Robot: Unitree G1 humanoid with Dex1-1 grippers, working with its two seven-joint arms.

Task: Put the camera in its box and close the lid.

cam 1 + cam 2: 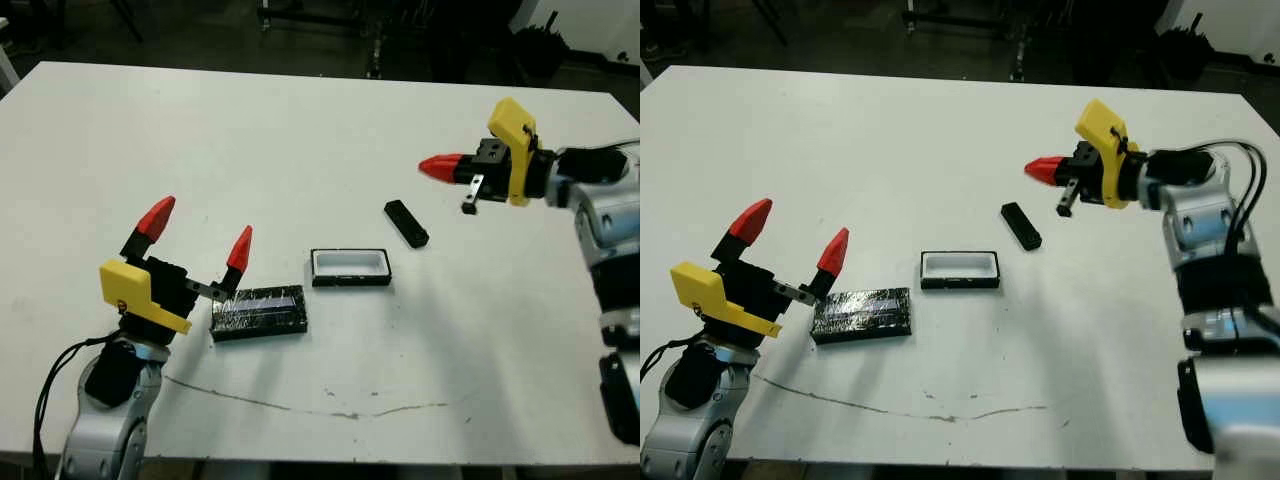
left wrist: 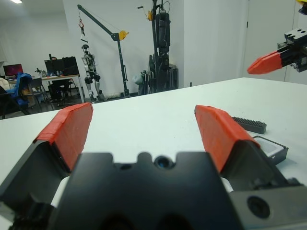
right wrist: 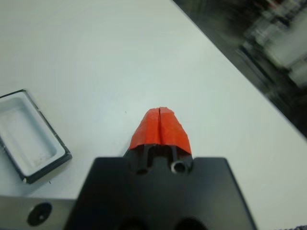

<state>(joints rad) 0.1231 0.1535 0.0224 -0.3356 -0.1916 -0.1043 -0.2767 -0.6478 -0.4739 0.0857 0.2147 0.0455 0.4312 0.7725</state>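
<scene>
The left claw (image 1: 199,231) hangs over the near-left part of the table (image 1: 300,130) w/ its two red fingers (image 1: 156,219) spread wide, nothing between them. One fingertip sits well above the left end of the lid (image 1: 259,311), not touching it. The right claw (image 1: 1044,169) is up in the air over the right side, fingers pressed together to one red point, empty, aimed toward the table's middle.

Nothing blocks either claw. Between them, from the robot's left to its right: lid, box (image 1: 350,267), camera (image 1: 406,223), all flat on the white top and apart from each other. The box is just right of the lid, a bit farther back. The camera lies right of the box & farther back still, below and left of the right claw's tip, near it but not touched.

A thin dark crack or scratch (image 1: 330,410) runs along the table's near edge. Beyond the far edge: dark floor & equipment legs. The left wrist view shows a lab room w/ stands and desks behind.

Camera: narrow black bar, angled diagonally, outside the box. Box: shallow black tray, white inside, open & empty. Lid: glossy black, crinkly sides, pale stripe on top, long side toward the robot, slightly tilted.
</scene>
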